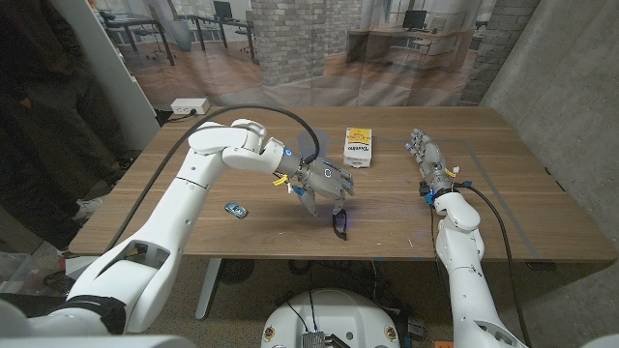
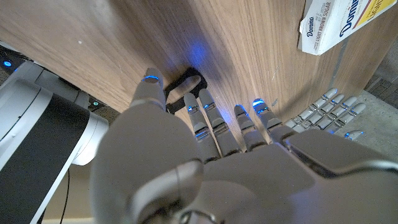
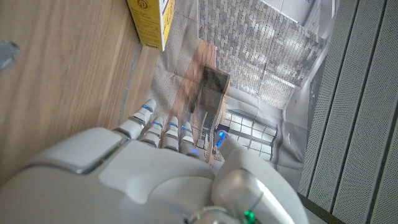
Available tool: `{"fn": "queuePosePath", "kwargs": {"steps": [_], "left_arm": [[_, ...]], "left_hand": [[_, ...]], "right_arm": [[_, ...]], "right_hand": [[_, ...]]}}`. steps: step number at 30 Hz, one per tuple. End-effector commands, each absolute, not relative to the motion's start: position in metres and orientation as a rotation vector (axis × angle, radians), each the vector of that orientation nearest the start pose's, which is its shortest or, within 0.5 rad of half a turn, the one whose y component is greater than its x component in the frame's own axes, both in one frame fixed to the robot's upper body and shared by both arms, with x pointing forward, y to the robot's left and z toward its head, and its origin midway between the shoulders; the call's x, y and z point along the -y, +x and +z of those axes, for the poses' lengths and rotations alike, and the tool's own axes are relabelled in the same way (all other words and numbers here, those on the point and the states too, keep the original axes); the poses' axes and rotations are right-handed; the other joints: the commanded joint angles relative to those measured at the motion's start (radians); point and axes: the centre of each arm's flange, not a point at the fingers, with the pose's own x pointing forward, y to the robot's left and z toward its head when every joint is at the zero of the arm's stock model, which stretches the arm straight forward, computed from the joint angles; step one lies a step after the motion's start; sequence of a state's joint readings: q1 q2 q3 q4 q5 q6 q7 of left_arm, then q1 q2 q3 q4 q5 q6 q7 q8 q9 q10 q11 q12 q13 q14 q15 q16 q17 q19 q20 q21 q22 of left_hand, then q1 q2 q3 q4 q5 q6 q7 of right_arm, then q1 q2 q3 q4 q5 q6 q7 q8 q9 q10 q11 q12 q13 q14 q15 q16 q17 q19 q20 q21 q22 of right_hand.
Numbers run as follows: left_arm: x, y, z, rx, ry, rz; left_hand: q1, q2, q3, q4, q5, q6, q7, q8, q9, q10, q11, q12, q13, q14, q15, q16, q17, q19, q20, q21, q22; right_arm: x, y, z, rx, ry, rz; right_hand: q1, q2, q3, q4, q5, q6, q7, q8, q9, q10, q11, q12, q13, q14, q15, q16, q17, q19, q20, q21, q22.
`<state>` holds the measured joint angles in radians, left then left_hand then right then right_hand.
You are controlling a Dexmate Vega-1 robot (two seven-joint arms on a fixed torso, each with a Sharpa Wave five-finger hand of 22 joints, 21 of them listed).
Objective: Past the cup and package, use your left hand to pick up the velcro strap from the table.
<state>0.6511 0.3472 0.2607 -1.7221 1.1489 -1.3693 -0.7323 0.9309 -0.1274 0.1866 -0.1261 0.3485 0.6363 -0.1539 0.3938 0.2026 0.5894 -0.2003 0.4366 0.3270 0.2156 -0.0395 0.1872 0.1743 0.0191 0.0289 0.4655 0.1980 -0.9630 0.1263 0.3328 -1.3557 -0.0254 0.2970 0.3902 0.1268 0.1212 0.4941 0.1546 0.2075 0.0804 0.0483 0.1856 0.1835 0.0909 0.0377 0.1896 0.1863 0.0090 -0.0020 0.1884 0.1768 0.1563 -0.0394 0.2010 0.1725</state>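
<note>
From the head camera I see my left hand [image 1: 324, 186] over the wooden table [image 1: 503, 193], fingers pointing down and apart, holding nothing; the black looped velcro strap [image 1: 340, 222] lies just below the fingertips, near the table's front edge. The white and yellow sugar box [image 1: 359, 147] sits behind. My right hand [image 1: 426, 159] stands on edge, fingers straight.

On the left wrist camera, the strap [image 2: 183, 87] lies between thumb and fingers [image 2: 208, 115].

On the right wrist camera, my right hand's [image 3: 155, 168] fingers extend, empty.

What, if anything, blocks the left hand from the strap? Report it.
Nothing visible does. The left hand hangs right over the strap near the table's front edge, fingers reaching down at it. The package lies farther back, out of the path.
</note>
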Motion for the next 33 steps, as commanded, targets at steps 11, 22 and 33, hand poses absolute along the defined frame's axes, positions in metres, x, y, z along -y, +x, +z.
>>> {"fn": "queuePosePath", "kwargs": {"steps": [11,22,33], "left_arm": [[-0.1,0.513,-0.01,-1.582,-2.786,0.744],[-0.103,0.513,-0.01,-1.706,-2.743,0.64],[-0.098,0.519,-0.01,-1.735,-2.744,0.754]], "left_hand": [[-0.007,-0.01,-0.034,0.006,0.014,0.023,0.003,0.027,0.017,0.014,-0.005,0.031,0.035,0.041,-0.157,0.01,0.009,-0.021,0.028,-0.011,0.009],[-0.005,0.004,-0.078,0.016,0.029,-0.15,0.028,-0.043,0.006,-0.134,0.001,-0.011,0.062,-0.037,-0.115,-0.008,0.01,-0.039,0.056,-0.009,0.023],[0.004,0.011,-0.1,0.017,0.044,-0.046,0.012,-0.012,0.001,-0.059,-0.01,0.019,0.064,0.019,-0.139,0.008,0.007,0.001,0.023,0.021,0.034]], "right_arm": [[0.297,0.627,-0.068,0.675,0.048,0.084],[0.296,0.629,-0.064,0.67,0.038,0.093],[0.297,0.63,-0.059,0.698,0.034,0.072]], "right_hand": [[-0.011,0.037,0.01,-0.003,0.004,0.015,0.004,0.009,0.004,0.009,0.007,0.005,0.003,0.017,0.0,0.0,0.003,0.005,-0.05,0.001,0.003],[-0.011,0.034,0.01,-0.006,0.004,0.015,0.007,0.008,0.004,0.013,0.007,0.006,0.003,0.022,0.004,0.0,0.002,0.008,-0.05,0.003,0.003],[-0.01,0.027,0.01,-0.012,0.005,0.004,0.011,0.004,0.004,0.015,0.01,0.007,0.003,0.027,0.005,0.0,0.0,0.011,-0.047,0.003,0.003]]}}
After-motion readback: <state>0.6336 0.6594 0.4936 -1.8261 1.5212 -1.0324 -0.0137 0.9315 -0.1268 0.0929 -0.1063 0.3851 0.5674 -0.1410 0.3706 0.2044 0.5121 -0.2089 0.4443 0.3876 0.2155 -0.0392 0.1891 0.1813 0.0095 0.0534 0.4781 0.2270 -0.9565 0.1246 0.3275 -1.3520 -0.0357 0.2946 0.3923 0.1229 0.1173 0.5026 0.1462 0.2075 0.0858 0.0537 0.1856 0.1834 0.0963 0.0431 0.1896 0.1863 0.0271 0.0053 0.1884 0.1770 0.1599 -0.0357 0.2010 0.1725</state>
